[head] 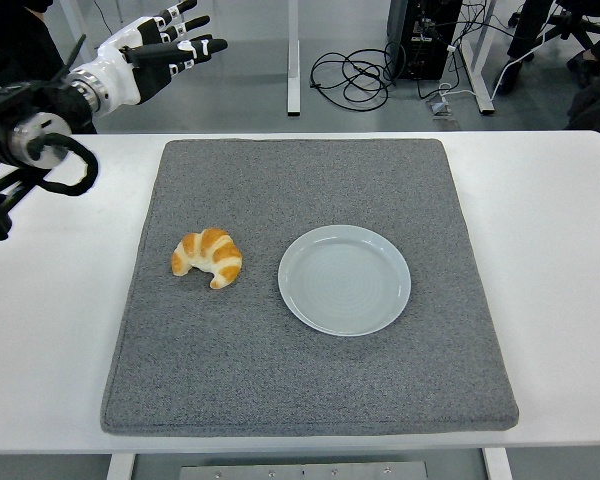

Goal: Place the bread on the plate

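A golden croissant (208, 258) lies on the grey mat (310, 390), left of centre. A pale blue round plate (344, 279) sits empty on the mat just right of it. My left hand (165, 45) is raised at the top left, beyond the table's far edge and well away from the croissant. Its fingers are spread and point right, holding nothing. The right arm is out of view.
The mat covers the middle of the white table (560, 250). Behind the table are desk legs (292, 60), loose cables (355, 75) on the floor and a black computer tower (420, 35). A person in dark clothes (10, 50) stands at the top left.
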Controlling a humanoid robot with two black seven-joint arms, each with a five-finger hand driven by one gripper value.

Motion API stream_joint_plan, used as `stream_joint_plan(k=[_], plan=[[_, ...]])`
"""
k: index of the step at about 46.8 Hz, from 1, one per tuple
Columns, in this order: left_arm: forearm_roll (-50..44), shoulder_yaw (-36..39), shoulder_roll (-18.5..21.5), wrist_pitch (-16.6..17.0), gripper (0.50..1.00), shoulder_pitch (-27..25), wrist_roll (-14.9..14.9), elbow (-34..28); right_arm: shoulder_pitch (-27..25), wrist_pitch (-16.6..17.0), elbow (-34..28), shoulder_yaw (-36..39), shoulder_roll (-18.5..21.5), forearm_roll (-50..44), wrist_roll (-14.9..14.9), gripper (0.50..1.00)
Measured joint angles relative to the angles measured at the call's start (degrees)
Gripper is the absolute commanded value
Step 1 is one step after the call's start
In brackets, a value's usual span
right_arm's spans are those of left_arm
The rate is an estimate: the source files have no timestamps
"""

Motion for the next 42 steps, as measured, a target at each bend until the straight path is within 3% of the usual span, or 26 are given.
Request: stream_joint_plan(k=[10,19,26,42], plan=[[12.45,7.86,12.14,-1.08,0.975,-5.62,0.81,-12.79,0.01,0.00,0.00,0.00,0.00,0.00,0.00,1.000],[26.31,9.52,18.76,-5.08,0.975,-9.02,3.15,-21.24,-0.01,0.00,0.00,0.00,0.00,0.00,0.00,1.000],[33.25,9.58,23.91,-6.33,0.977,-10.79,4.18,-29.73,0.00,0.00,-0.01,0.00,0.00,0.00,0.01,1.000],[48.13,9.42,29.13,-7.06,0.977,-13.83,8.15,-40.08,-0.01,0.00,0.00,-0.01,0.00,0.00,0.01,1.000]])
